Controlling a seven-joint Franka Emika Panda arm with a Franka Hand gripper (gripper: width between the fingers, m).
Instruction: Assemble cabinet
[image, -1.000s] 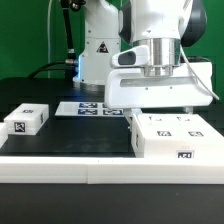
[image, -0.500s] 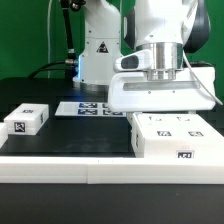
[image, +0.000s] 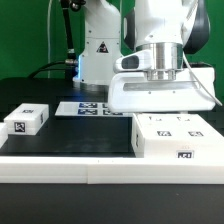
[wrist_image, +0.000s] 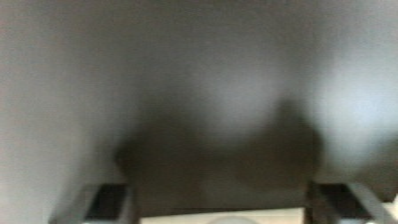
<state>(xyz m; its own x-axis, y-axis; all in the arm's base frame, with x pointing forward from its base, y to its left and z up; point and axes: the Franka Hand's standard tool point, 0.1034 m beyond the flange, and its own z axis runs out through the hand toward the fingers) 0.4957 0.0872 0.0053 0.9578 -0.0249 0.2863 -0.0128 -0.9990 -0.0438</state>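
White cabinet (image: 175, 138): lower right of the exterior frame, resting on the black counter (image: 85, 135), with tags on its top and front.
Robot gripper (wrist_image: 228, 203): just behind the cabinet. In the blurred wrist view its two dark fingers (wrist_image: 107, 203) stand wide apart with nothing clamped between them.
Tagged small block (image: 25, 120): left edge, well apart from the cabinet.
Flat marker board (image: 88, 107): centre, farther back.

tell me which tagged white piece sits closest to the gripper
The cabinet, the large white box at the exterior view's right, just in front of the gripper. The small tagged block lies far off at the exterior view's left.
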